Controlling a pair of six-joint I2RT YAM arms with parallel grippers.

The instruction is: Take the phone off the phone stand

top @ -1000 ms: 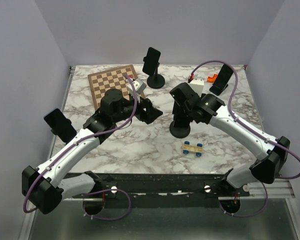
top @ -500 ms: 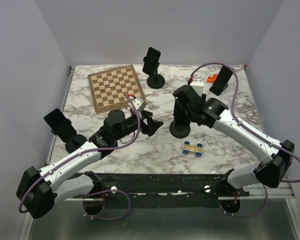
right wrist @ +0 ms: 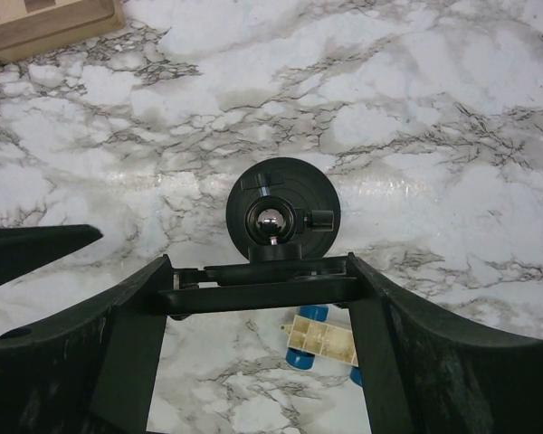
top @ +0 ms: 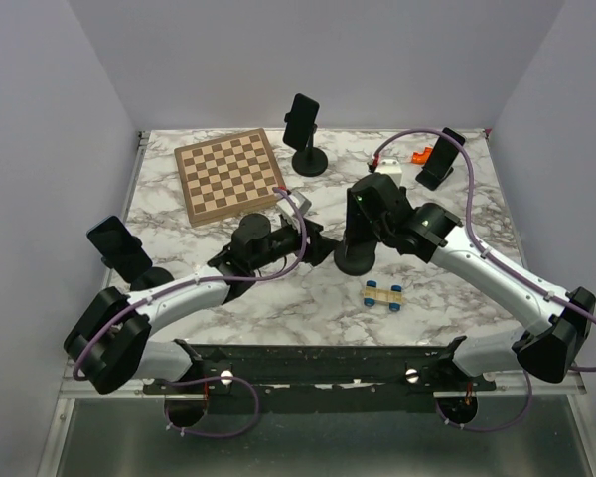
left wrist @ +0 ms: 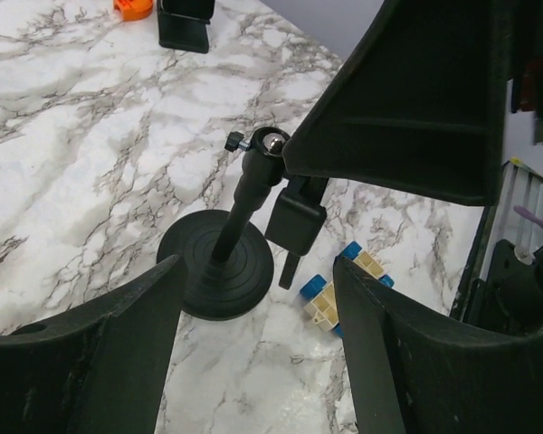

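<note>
The black phone (right wrist: 262, 294) sits edge-up in the clamp of a black phone stand (right wrist: 282, 217) with a round base (top: 356, 260) at mid-table. My right gripper (right wrist: 261, 271) is above it, its fingers pressed against the phone's two ends. In the top view the right gripper (top: 366, 214) hides the phone. My left gripper (top: 323, 248) is well above the table just left of the base, open and empty. In the left wrist view, the stand's stem and base (left wrist: 217, 267) lie just ahead between the left gripper's (left wrist: 258, 271) fingers.
A small toy car with blue wheels (top: 383, 294) lies just in front of the stand. A chessboard (top: 228, 176) lies at the back left. Other phones on stands are at the back centre (top: 301, 119), back right (top: 440, 159) and left edge (top: 119, 248).
My left arm has swung down and right, bringing its open gripper near the stand's upper part. My right gripper has stayed over the phone.
</note>
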